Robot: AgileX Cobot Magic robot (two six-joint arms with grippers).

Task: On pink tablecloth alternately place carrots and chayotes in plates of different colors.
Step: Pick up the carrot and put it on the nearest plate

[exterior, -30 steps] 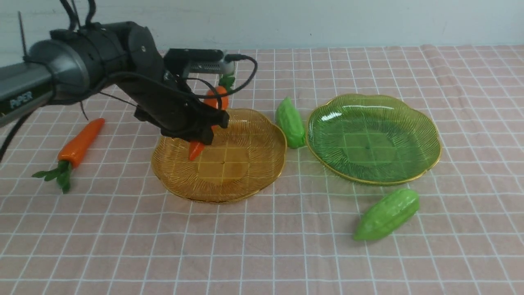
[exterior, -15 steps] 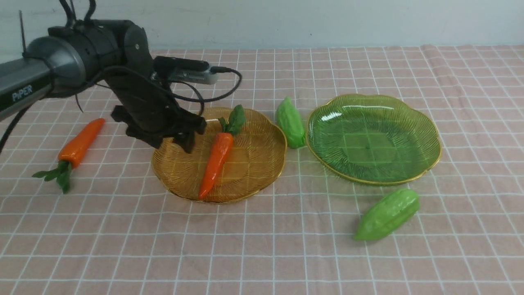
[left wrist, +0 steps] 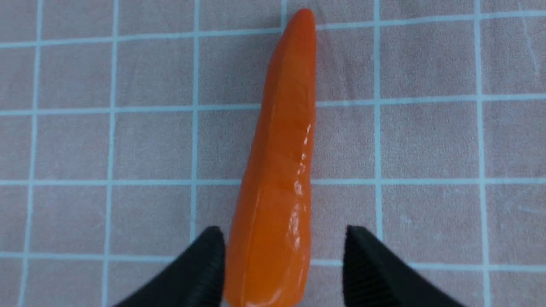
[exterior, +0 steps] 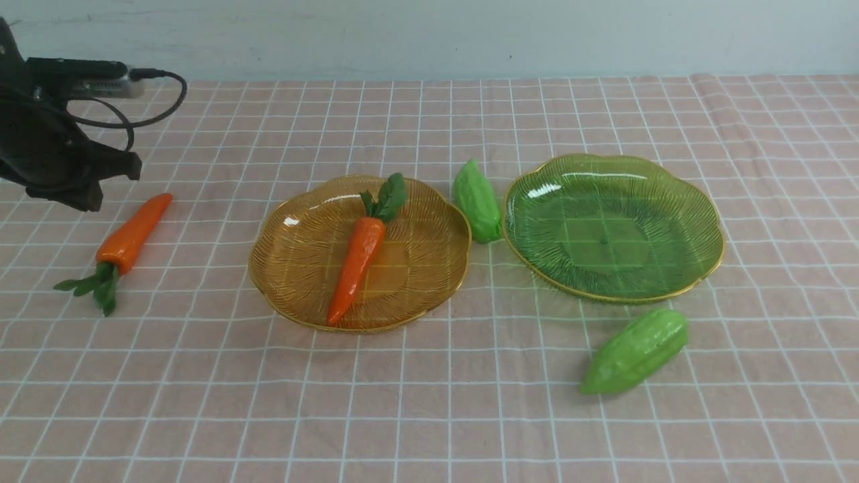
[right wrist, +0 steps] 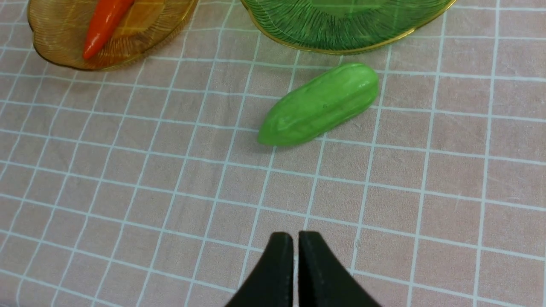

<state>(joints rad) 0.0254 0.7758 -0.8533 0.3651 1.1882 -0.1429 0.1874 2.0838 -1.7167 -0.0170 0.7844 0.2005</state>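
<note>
My left fingers (left wrist: 200, 273) hang wide astride the loose carrot (left wrist: 277, 170) on the counter (left wrist: 426, 140); right fingers (right wrist: 281, 273) are pressed together near a chayote (right wrist: 320, 104). Chayote's turn, I judge: spread, grip across its middle, carry to the green plate (right wrist: 298, 30).

— Where does my front camera sit?
— Between the arms, looking forward and down over the desk (exterior: 429, 416) to the wall (exterior: 429, 33), from well back.
— And the wrists?
— My left one hangs close over the leftmost carrot (left wrist: 277, 149), looking straight down past my left hand (left wrist: 283, 232). My right one is farther off, tilted, and shares the near gourd (right wrist: 319, 104), green plate (right wrist: 341, 34) and amber plate (right wrist: 55, 51) with the front.
</note>
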